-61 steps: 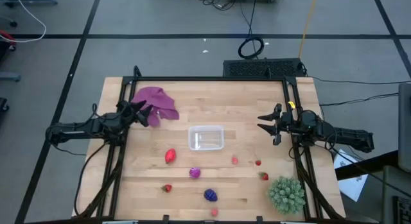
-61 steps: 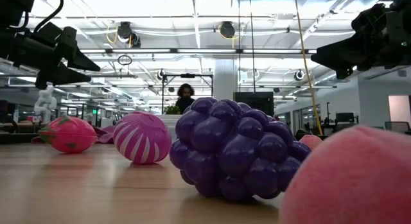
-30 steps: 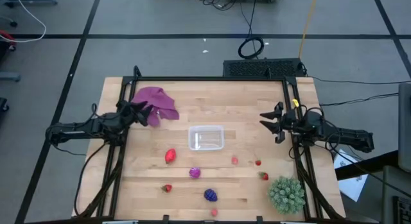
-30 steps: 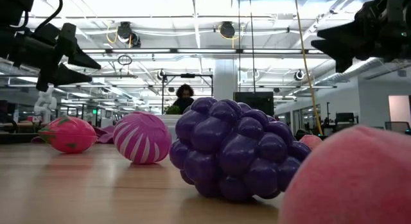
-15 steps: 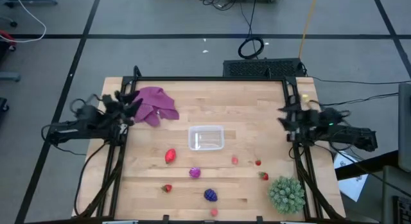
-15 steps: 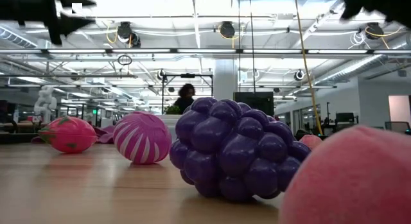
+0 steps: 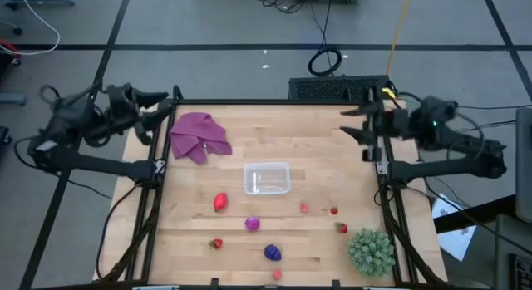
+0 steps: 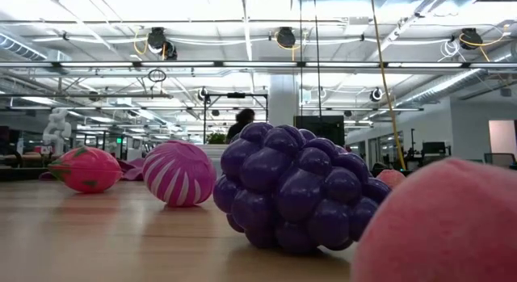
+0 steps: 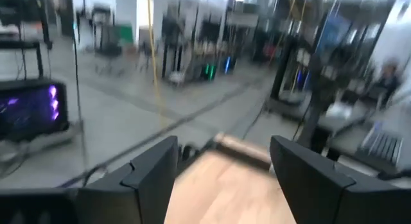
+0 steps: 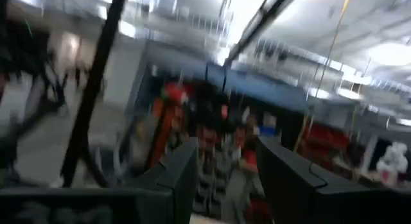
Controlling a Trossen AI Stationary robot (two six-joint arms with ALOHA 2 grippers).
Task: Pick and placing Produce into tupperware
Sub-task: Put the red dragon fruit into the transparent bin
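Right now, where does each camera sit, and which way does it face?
High: above, facing down on the table; both arms show, left hand, right hand.
Low: at tabletop height, facing the room; grape close, no arm.
Left wrist: past two open fingers, over the table edge.
Right wrist: past its fingers, into the room.
High and low share the grape.

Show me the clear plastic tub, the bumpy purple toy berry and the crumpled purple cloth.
clear plastic tub (image 7: 267, 179): high view, its clear floor.
bumpy purple toy berry (image 8: 295, 187): low view, middle of its front.
crumpled purple cloth (image 7: 199, 135): high view, its centre folds.
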